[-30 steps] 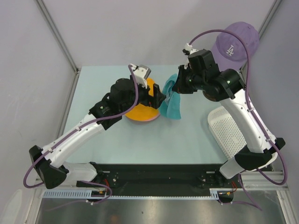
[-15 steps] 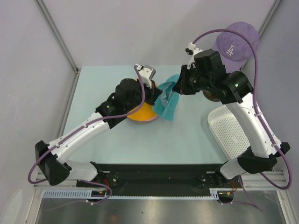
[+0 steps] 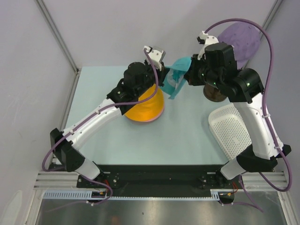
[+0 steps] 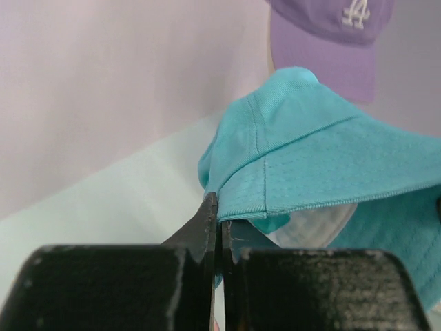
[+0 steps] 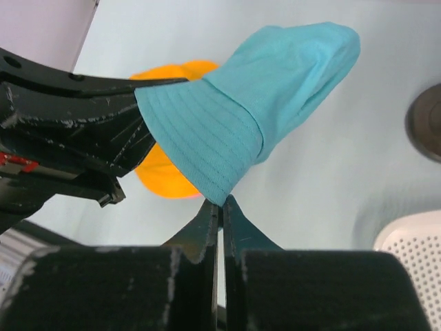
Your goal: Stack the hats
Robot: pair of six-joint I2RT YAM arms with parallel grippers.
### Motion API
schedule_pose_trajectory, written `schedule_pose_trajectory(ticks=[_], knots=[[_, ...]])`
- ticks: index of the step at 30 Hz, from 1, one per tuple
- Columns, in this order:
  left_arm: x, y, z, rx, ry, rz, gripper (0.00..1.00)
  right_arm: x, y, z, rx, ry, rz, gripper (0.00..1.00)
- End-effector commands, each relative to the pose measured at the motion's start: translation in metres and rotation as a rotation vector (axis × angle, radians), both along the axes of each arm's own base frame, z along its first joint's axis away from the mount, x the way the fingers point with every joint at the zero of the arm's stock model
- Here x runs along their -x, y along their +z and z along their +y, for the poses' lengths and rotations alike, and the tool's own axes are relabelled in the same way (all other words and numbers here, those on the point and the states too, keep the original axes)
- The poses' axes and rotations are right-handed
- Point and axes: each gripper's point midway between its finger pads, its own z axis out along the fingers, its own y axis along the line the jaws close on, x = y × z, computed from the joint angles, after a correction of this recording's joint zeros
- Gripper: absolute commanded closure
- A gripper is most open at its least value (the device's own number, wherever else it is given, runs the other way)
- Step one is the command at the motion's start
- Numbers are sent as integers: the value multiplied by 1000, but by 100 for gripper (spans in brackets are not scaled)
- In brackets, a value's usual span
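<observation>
A teal hat hangs in the air between my two grippers, above the back of the table. My left gripper is shut on the brim at its left side, and the left wrist view shows the jaws pinching the brim edge of the teal hat. My right gripper is shut on the opposite brim edge, with its jaws closed on the teal hat. An orange hat lies on the table below and left, with a pink rim showing under it.
A purple baseball cap sits on a stand at the back right, its dark base on the table. A white perforated tray lies at the right. Grey walls enclose the table on three sides.
My left gripper has closed on the teal hat's brim. Both arms have raised the teal hat higher and carried it toward the back.
</observation>
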Motion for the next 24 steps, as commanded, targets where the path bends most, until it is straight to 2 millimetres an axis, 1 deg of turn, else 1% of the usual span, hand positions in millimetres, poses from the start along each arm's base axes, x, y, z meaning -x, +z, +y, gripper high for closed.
schedule_pose_trajectory(ticks=[1, 2, 3, 4, 5, 6, 7, 9, 10, 11, 13, 14, 16, 17, 18, 19, 20, 22, 23, 24], knots=[[-50, 44, 28, 45, 134, -129, 100, -16, 31, -18, 36, -64, -144, 100], [-56, 53, 32, 56, 143, -146, 100, -19, 31, -17, 39, -63, -153, 100], [-65, 49, 34, 52, 151, -143, 100, -24, 28, -11, 51, -44, -168, 100], [-76, 54, 45, 61, 168, -159, 100, -27, 26, -7, 58, -33, -174, 100], [-81, 56, 50, 67, 173, -166, 100, -31, 22, -5, 71, -25, -178, 100], [-86, 57, 55, 70, 178, -174, 100, -36, 15, 3, 78, -2, -173, 100], [-96, 56, 68, 46, 203, -193, 100, -37, 12, 8, 98, 22, -181, 100], [-102, 55, 80, 30, 221, -199, 100, -42, 2, 22, 115, 70, -172, 100], [-105, 58, 93, 29, 244, -204, 100, -42, -1, 29, 135, 100, -174, 100], [-106, 48, 99, 14, 254, -194, 100, -45, -9, 37, 150, 123, -163, 100], [-107, 44, 116, 1, 280, -193, 100, -46, -15, 51, 156, 166, -160, 100], [-101, 39, 122, -6, 289, -188, 100, -46, -20, 59, 161, 188, -155, 100], [-96, 37, 132, -22, 302, -200, 100, -46, -22, 71, 153, 223, -155, 100], [-91, 31, 138, -35, 313, -196, 100, -45, -25, 79, 150, 247, -150, 100], [-87, 30, 144, -42, 328, -199, 100, -44, -24, 83, 145, 260, -159, 100], [-86, 15, 147, -60, 335, -173, 100, -43, -26, 87, 146, 270, -157, 100], [-77, 20, 153, -51, 345, -183, 100, -41, -27, 92, 145, 288, -157, 100], [-69, 12, 161, -62, 362, -175, 100, -38, -31, 98, 140, 310, -151, 100], [-65, -5, 167, -80, 381, -149, 100, -35, -36, 103, 139, 334, -141, 100], [-56, 1, 176, -66, 410, -168, 100, -32, -38, 107, 136, 351, -139, 100]])
